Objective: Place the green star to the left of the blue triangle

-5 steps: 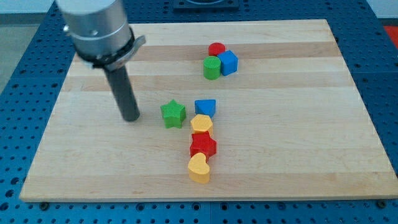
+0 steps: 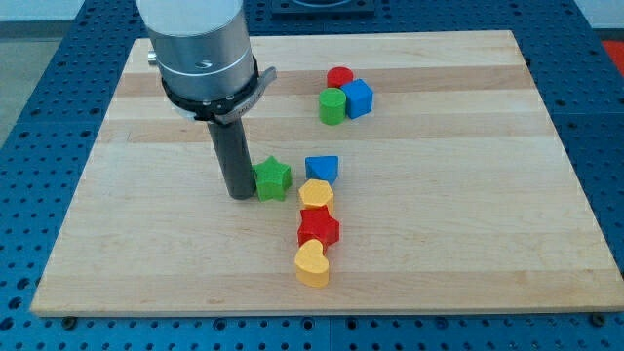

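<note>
Shifted since earlier: tip [image 2: 240, 194], jawless, now touching green star [image 2: 272, 179] at its 9 o'clock; blue triangle [image 2: 322, 169] could be knocked by overpush.

A pale wooden table [image 2: 468, 244] lies on a blue perforated base [image 2: 595, 117]. Toward the view's top, three blocks cluster touching: a red cylinder [image 2: 339, 77], a green cylinder [image 2: 332, 105] just below it, and a blue cube [image 2: 359, 97] at their right. Below the middle, three more blocks run in a touching column toward the view's bottom: a yellow hexagon-like block [image 2: 316, 194], a red star [image 2: 318, 228], and a yellow heart [image 2: 312, 263] at the lower end.
</note>
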